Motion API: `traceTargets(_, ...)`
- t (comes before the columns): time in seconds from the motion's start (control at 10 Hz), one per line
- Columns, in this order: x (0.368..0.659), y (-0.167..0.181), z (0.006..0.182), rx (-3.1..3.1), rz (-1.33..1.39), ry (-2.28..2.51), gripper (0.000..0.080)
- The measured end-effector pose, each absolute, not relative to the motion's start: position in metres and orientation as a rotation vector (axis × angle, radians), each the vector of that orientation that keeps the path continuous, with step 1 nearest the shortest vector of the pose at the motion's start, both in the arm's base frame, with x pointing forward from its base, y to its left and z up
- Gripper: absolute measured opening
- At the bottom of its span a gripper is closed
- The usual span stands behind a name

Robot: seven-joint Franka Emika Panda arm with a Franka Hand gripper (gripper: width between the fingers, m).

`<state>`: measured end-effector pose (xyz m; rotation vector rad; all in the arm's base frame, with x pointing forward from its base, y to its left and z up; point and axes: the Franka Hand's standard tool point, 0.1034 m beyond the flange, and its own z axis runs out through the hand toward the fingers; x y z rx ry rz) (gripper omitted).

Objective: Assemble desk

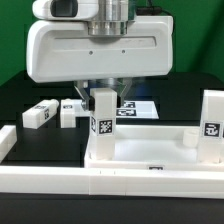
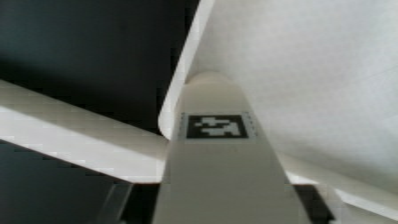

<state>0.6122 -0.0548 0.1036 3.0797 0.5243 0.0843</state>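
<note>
The white tray-like tabletop (image 1: 150, 150) lies at the front centre and right of the exterior view. My gripper (image 1: 103, 90) comes down from above and is shut on the top of a white square leg (image 1: 102, 118). The leg stands upright at the tabletop's left corner, tag facing the camera. A second leg (image 1: 211, 125) stands upright at the tabletop's right end. Two loose legs (image 1: 38, 113) (image 1: 70, 110) lie on the black table at the left. In the wrist view the held leg (image 2: 219, 140) runs out from between the gripper's (image 2: 221, 208) dark fingers (image 2: 135, 200), against the tabletop's rim (image 2: 302, 80).
The marker board (image 1: 138, 107) lies flat behind the held leg. A long white border rail (image 1: 50, 182) runs along the front, with another piece at the left (image 1: 8, 140). A rail also crosses the wrist view (image 2: 71, 118). The table surface is black.
</note>
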Motion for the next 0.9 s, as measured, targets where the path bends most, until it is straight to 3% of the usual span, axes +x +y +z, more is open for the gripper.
traceTargets(0.2,0.6115,-0.0586,0.1034,3.103,0.088,0.444,0.0288)
traceTargets(0.9,0.6104,-0.0591,0.1031,3.086,0.076,-0.811,0.0289)
